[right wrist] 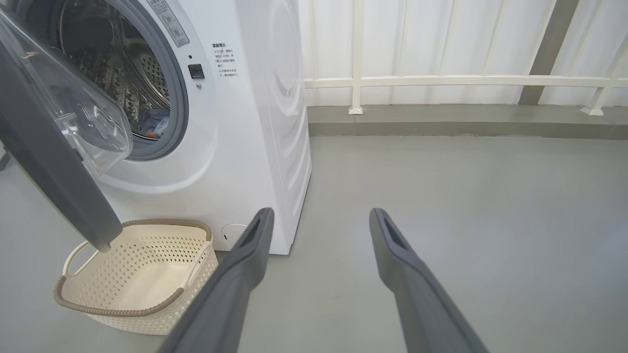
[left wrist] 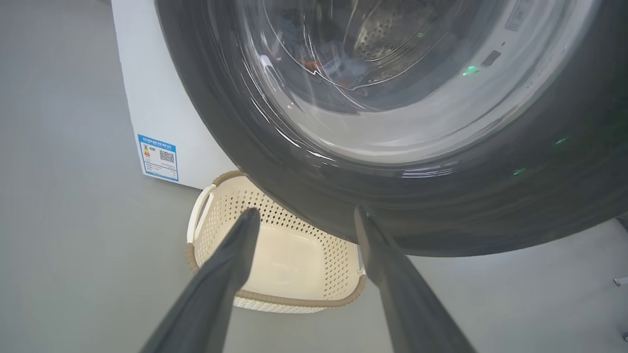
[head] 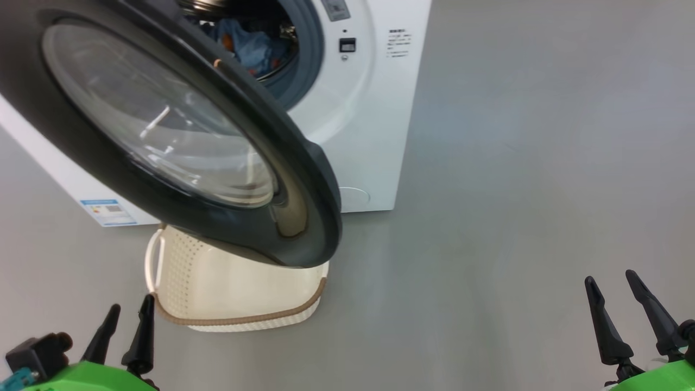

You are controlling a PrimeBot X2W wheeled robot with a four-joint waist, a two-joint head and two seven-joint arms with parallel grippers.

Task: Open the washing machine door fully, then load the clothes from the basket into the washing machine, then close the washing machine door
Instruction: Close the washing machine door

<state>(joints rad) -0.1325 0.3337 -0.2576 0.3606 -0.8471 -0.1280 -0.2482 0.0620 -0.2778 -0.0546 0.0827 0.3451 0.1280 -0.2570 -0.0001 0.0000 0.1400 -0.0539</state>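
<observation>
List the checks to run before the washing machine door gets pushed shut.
1. Emptied: ok; the basket shows a bare bottom.
2. Load in: ok; the clothes lie inside the washing machine.
3. Nothing draped over the gasket: cannot tell; the washing machine door hides part of the opening.
4. Left side free: ok; the left gripper is open, holding nothing.
5. Right side free: ok; the right gripper is open, holding nothing.
6. Swing clear of the basket: cannot tell; the door's lower edge hangs over the basket's rim.
</observation>
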